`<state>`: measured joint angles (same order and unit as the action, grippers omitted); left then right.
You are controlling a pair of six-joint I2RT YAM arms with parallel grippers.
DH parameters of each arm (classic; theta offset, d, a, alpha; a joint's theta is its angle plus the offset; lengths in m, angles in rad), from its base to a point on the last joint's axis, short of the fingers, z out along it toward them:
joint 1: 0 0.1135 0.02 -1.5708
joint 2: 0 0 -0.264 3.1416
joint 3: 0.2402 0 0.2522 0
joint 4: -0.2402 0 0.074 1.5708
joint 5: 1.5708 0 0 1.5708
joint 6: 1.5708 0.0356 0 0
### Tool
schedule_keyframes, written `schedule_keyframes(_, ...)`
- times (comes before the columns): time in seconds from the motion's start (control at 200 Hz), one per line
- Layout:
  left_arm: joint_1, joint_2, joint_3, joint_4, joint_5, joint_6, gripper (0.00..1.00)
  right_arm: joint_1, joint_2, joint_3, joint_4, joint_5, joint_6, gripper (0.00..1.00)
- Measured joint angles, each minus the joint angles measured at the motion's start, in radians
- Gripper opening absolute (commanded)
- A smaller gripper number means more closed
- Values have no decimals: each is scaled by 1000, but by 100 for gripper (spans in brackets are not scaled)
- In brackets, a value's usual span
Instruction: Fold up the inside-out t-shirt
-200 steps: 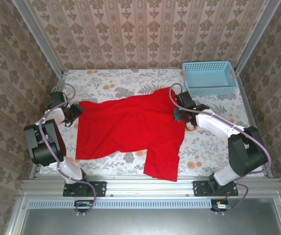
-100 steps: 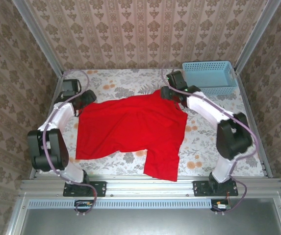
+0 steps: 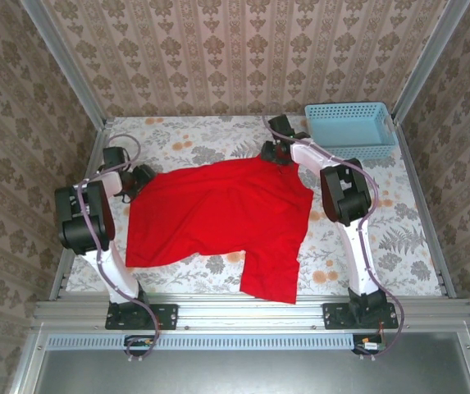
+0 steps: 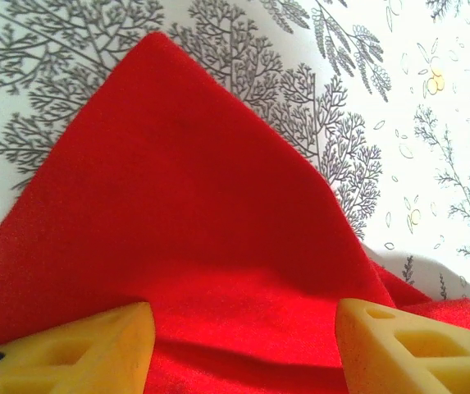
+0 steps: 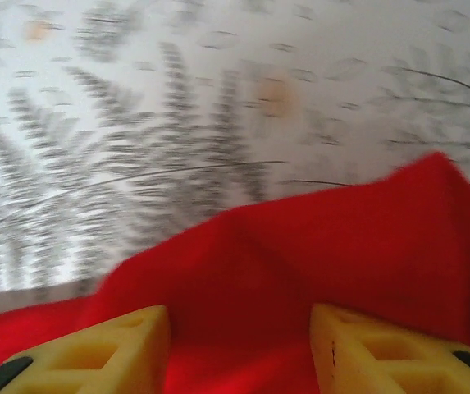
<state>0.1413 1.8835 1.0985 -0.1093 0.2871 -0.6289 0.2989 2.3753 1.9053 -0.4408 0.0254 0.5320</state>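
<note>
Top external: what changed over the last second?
The right gripper swung from the t-shirt's right edge to its far corner, near the basket. The left gripper shifted slightly toward the far side at the left corner. Both stand open, nothing lifted. The t-shirt and basket stayed put.

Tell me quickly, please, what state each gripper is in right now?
Left gripper: open, over a corner of the red t-shirt.
Right gripper: open, over the t-shirt's edge.
</note>
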Motion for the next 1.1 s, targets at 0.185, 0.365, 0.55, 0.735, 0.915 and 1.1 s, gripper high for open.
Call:
schedule_keyframes(0.185, 11, -19, -53, 82, 13, -47, 64, -45, -5, -15, 0, 6, 95, 47)
schedule_keyframes(0.365, 17, -22, -65, 111, 24, -75, 65, -52, -13, -27, 8, 0, 127, 48)
schedule_keyframes(0.55, 10, 18, -6, 98, 23, -83, 65, -63, 28, 56, -32, -11, 126, 48)
schedule_keyframes(0.735, -4, 82, 78, 100, 24, -93, 66, -100, 130, 237, -85, -48, 118, 48)
schedule_keyframes(0.915, -17, 163, 200, 85, 24, -94, 69, -121, 254, 470, -169, -68, 88, 48)
schedule_keyframes(1.1, -11, 183, 317, -42, 5, -65, 81, -140, 275, 566, -234, -87, 39, 50)
